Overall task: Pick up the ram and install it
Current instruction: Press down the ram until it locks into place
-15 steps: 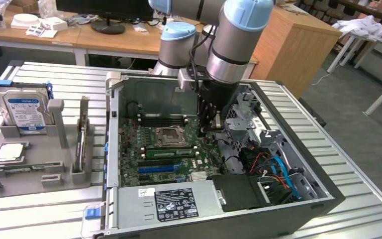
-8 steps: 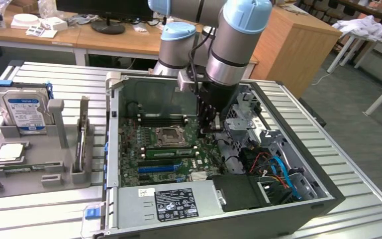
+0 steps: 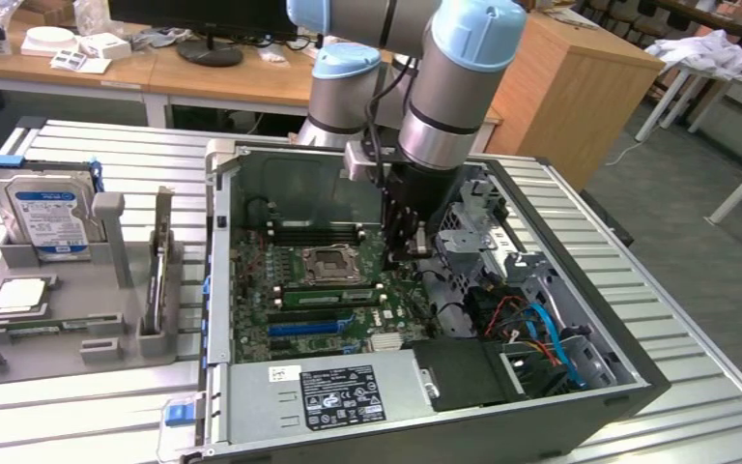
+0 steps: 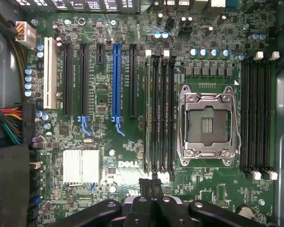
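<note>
A long green stick, which I take for the ram (image 3: 326, 295), stands on edge in a memory slot beside the empty processor socket (image 3: 324, 263) inside the open computer case. My gripper (image 3: 404, 249) hangs down inside the case, just past the exterior view's right end of that slot bank. In the wrist view its black fingertips (image 4: 151, 182) are pressed together with nothing between them, right at the end of the memory slots (image 4: 158, 113) next to the socket (image 4: 208, 124). I cannot tell whether the fingertips touch the board.
A grey holder (image 3: 69, 329) on the exterior view's left carries a hard drive with a blue label (image 3: 46, 215) and a square silver chip (image 3: 20, 295). The case walls (image 3: 223, 251), the power supply (image 3: 326, 391) and bundled cables (image 3: 539, 329) hem in the gripper.
</note>
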Motion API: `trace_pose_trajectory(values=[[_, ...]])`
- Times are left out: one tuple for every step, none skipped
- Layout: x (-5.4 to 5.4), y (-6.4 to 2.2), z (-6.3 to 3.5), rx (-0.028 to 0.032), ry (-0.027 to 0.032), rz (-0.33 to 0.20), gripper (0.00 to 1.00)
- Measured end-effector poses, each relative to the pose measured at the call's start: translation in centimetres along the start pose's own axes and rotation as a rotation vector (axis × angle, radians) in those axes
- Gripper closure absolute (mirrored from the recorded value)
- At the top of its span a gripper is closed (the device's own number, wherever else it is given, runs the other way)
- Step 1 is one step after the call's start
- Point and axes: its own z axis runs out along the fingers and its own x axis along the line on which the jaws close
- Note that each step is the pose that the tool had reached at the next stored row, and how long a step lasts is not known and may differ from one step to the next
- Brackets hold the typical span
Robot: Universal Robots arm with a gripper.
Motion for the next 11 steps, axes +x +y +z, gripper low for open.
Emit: trace_pose_trajectory(values=[[0.00, 0.00, 0.06, -0.0001, 0.0001, 0.000, 0.89], [0.00, 0.00, 0.12, -0.0001, 0.0001, 0.000, 0.89], [0.00, 0.00, 0.18, -0.0001, 0.0000, 0.000, 0.89], [0.00, 0.00, 0.24, -0.0001, 0.0000, 0.000, 0.89], [0.00, 0.00, 0.29, -0.0001, 0.0001, 0.000, 0.89], [0.00, 0.00, 0.34, -0.0001, 0.0000, 0.000, 0.89], [0.00, 0.00, 0.39, -0.0001, 0.0000, 0.000, 0.89], [0.01, 0.00, 0.44, -0.0001, 0.0000, 0.000, 0.89], [0.01, 0.00, 0.49, 0.0000, 0.0000, 0.000, 0.89], [0.01, 0.00, 0.54, 0.0000, 0.0000, 0.000, 0.89], [0.01, -0.01, 0.59, -0.0001, 0.0000, 0.000, 0.89]])
